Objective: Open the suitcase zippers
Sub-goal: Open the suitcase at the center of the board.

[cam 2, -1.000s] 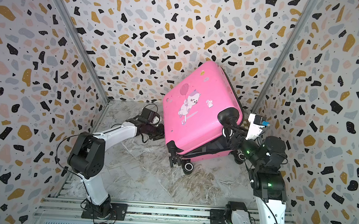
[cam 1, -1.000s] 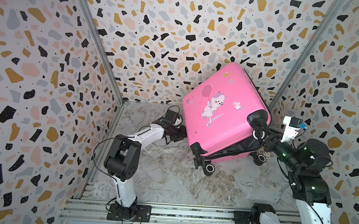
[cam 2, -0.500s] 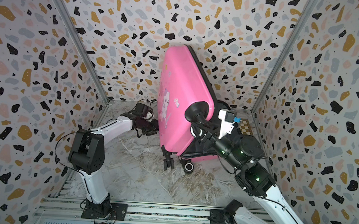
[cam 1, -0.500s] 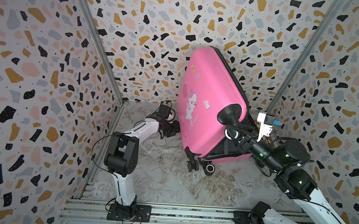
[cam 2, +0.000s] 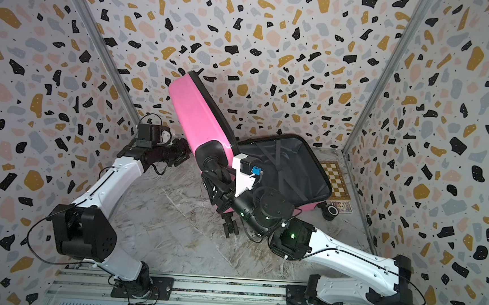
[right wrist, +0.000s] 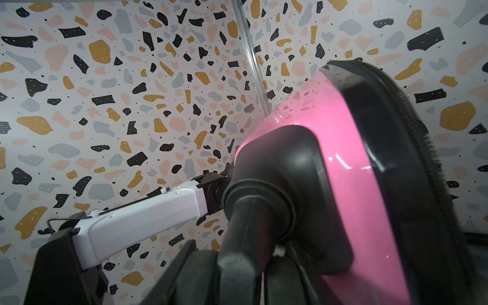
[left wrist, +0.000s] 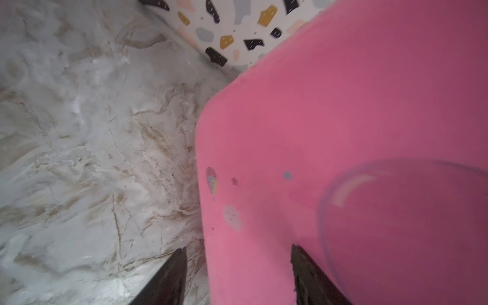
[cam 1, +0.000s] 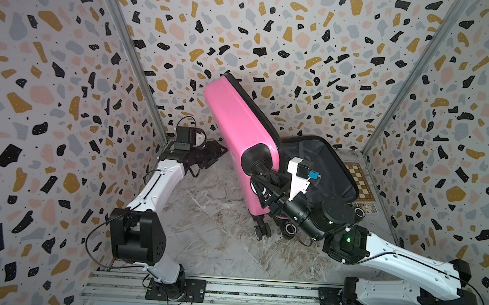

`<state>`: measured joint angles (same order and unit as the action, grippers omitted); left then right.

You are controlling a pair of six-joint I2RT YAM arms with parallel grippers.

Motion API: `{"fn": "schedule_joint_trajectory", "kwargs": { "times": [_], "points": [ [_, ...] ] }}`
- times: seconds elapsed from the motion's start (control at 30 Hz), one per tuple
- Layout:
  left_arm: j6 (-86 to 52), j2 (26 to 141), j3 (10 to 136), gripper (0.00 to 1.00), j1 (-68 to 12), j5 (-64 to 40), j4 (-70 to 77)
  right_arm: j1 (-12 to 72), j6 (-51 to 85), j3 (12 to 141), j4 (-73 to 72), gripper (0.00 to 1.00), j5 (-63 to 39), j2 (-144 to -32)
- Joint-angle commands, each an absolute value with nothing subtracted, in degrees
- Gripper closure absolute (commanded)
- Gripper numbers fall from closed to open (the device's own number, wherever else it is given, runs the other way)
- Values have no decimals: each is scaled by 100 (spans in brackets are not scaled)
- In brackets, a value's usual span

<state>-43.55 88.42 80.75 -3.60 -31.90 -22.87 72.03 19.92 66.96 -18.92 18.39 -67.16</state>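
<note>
Here, suitcase (cam 1: 325, 159) open, long axis front-to-back, pink half (cam 1: 239, 129) tilted up, wheels (cam 1: 262, 232) nearest

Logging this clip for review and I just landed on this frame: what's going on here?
The pink suitcase stands open, its zipper undone. One shell is tipped up near the back wall and the grey-lined half lies on the floor. The right end effector is closed on the raised shell's corner wheel mount, holding it up. The left end effector sits open beside the shell's printed outer face.
</note>
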Motion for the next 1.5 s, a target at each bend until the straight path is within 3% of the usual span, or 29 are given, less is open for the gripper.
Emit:
{"fn": "schedule_joint_trajectory", "kwargs": {
  "times": [0.0,0.5,0.87,0.9,1.1,1.27,1.47],
  "points": [
    [-4579,8080,8127,34,-554,-4109,-1311,7358,2046,6565,-1636,100,1007,-7248],
    [-4483,6322,8452,26,500,-4421,-2229,7502,2604,6540,-2750,100,966,-8925],
    [-4360,5780,9076,23,1405,-5139,-2987,7559,2986,7263,-2971,100,613,-10427],
    [-4385,5767,9100,22,1410,-5167,-2986,7565,3013,7384,-2907,97,525,-10548],
    [-4326,5739,9186,22,1419,-5124,-3108,7593,3043,7660,-2667,52,195,-10643],
    [-4416,5736,9067,22,1430,-5117,-2957,7638,2877,7570,-2233,35,176,-10151],
    [-4643,5776,8746,21,1422,-5115,-2589,7629,2670,6960,-1531,3,577,-9131]
  ]
}}
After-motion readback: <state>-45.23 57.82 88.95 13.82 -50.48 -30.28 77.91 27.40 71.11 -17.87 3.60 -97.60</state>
